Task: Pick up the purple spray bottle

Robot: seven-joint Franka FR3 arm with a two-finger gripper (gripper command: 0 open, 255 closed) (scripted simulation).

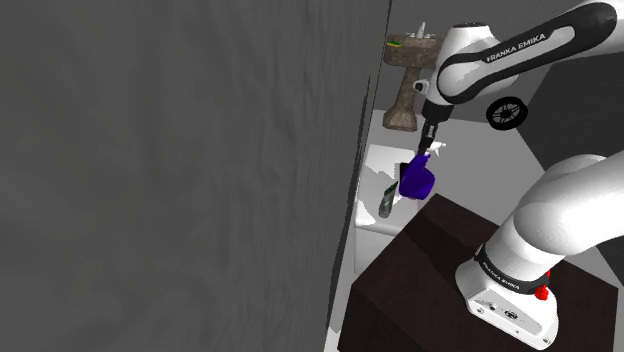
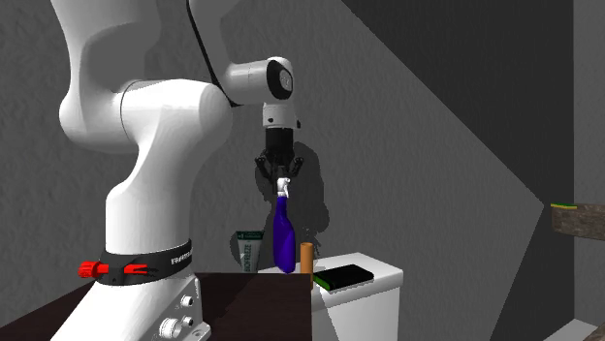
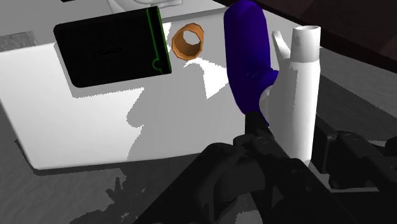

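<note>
The purple spray bottle point(image 1: 415, 178) has a white spray head point(image 3: 299, 83). It hangs upright below my gripper point(image 2: 281, 177) over a white top point(image 3: 95, 121). My gripper point(image 1: 432, 140) comes down from above and is shut on the head, its black fingers point(image 3: 257, 130) clasping it on both sides. In the wrist view the purple body point(image 3: 248, 57) points away from my gripper point(image 3: 289, 133). In the second exterior view the bottle's point(image 2: 283, 237) base is level with the white top point(image 2: 373, 286); I cannot tell whether it touches.
A black book with a green edge point(image 3: 111, 54) and an orange cup point(image 3: 189, 41) lie on the white top beside the bottle. A green-and-white box point(image 2: 249, 250) stands behind it. A dark wall point(image 1: 170, 170) rises close by. A brown pedestal basin point(image 1: 410, 80) stands farther back.
</note>
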